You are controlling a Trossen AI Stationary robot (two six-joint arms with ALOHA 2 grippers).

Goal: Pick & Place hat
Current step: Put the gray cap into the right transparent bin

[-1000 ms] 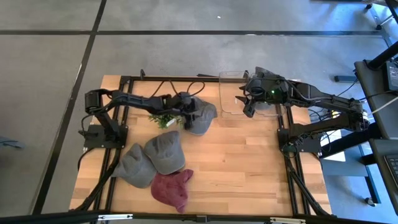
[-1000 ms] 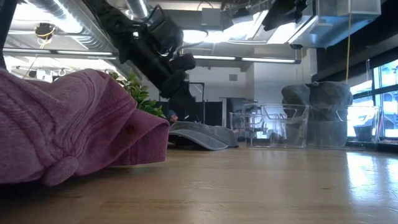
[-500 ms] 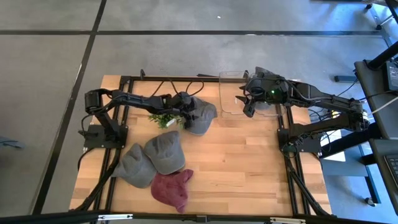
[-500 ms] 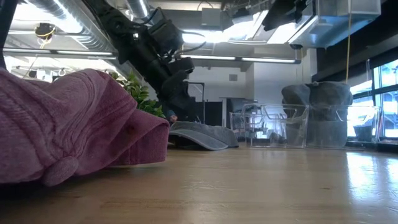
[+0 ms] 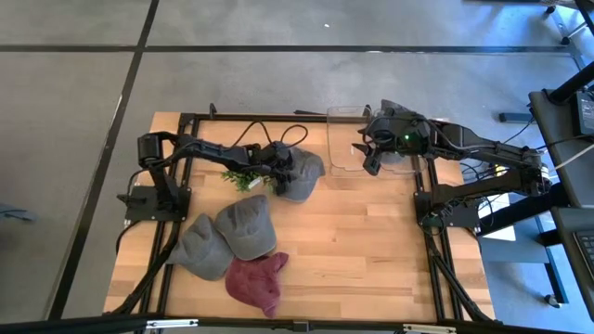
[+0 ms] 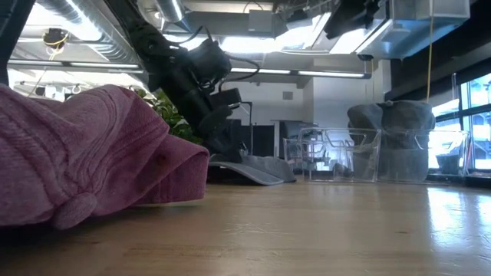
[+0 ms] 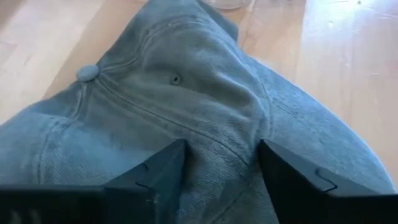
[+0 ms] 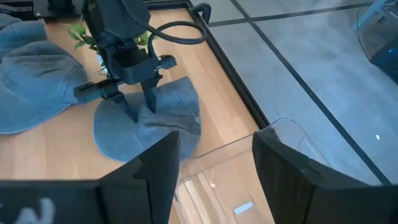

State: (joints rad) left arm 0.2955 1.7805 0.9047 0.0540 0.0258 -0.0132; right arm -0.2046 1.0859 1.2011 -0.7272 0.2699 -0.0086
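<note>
A grey-blue cap [image 5: 304, 173] lies crown up on the wooden table, left of a clear bin [image 5: 351, 139]; it fills the left wrist view [image 7: 186, 81]. My left gripper [image 5: 283, 168] stands on its crown, fingers open and pointing down, as the right wrist view shows [image 8: 138, 102]. My right gripper [image 8: 214, 180] hangs open above the clear bin's near rim [image 8: 217, 149] and touches nothing. My left gripper comes at the cap from above, slanting in from the table's left. Both fingertips [image 7: 168, 165] are set on the side of the crown [image 7: 217, 134], below its top button, and a ridge of cloth rises between them. The cap lies flat on the table.
Two grey caps [image 5: 243, 225] [image 5: 201, 247] and a maroon hat [image 5: 258, 283] lie at the near left; the maroon hat fills the low view's left [image 6: 92, 153]. A small green plant [image 5: 243, 176] stands beside the left gripper. Bare wood spans the table's near right.
My left gripper has come down toward the grey-blue cap and now rests on its crown. The cap has stayed where it was.
</note>
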